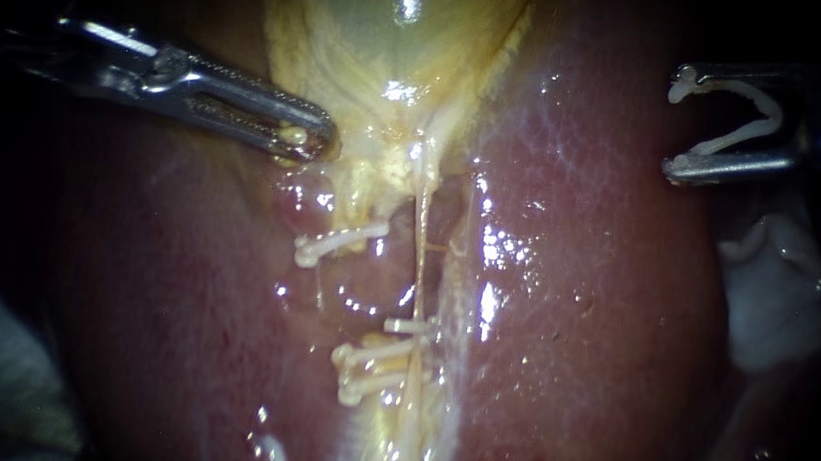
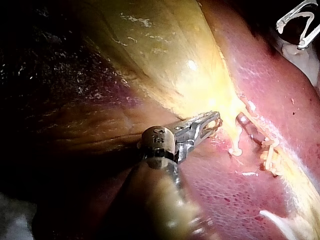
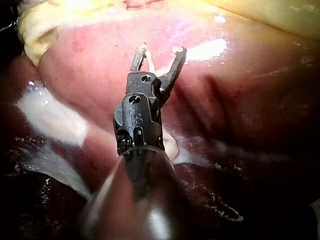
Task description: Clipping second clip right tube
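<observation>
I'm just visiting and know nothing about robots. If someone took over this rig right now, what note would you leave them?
Left tool: jaws shut on yellow tissue at the gallbladder's lower end.
Right tool: jaws hold an open clip, out over the liver, apart from the right tube, the thin strand running down from the gallbladder.
Done: four closed clips show near it, one higher, three lower.
To do: carry the open clip across the right tube and close it.
</observation>
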`<state>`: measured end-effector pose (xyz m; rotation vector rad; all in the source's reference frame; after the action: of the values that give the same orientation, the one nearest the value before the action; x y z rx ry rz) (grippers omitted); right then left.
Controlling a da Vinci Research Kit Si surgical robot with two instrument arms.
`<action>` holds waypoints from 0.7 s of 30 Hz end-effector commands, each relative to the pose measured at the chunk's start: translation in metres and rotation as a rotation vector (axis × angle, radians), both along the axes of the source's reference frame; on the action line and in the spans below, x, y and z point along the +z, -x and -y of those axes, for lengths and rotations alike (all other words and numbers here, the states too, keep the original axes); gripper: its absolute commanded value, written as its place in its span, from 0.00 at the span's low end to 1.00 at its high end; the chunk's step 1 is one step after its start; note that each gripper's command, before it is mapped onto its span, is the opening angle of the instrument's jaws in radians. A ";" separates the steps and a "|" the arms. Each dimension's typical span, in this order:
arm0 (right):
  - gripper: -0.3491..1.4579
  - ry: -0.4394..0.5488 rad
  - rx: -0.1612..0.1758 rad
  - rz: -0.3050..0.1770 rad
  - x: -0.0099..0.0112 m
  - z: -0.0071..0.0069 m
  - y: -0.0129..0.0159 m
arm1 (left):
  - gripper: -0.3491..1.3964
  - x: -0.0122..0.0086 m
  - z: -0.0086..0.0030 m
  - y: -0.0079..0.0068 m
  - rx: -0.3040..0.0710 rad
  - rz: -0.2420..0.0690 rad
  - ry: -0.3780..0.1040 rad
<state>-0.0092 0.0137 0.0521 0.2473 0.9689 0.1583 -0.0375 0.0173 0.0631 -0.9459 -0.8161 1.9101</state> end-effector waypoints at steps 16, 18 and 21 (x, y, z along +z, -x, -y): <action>0.47 -0.004 -0.004 -0.005 0.0000 0.0002 -0.0004 | 0.00 -0.0073 -0.0018 -0.0069 -0.050 -0.020 0.014; 0.47 -0.006 -0.008 -0.008 0.0000 0.0003 -0.0005 | 0.00 -0.0078 -0.0022 -0.0075 -0.058 -0.025 0.014; 0.47 -0.014 -0.020 -0.020 0.0001 0.0005 -0.0009 | 0.00 -0.0079 -0.0023 -0.0076 -0.062 -0.023 0.013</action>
<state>-0.0083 0.0131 0.0522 0.2748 0.9877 0.1373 -0.0299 0.0196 0.0552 -0.9448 -0.7528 1.8720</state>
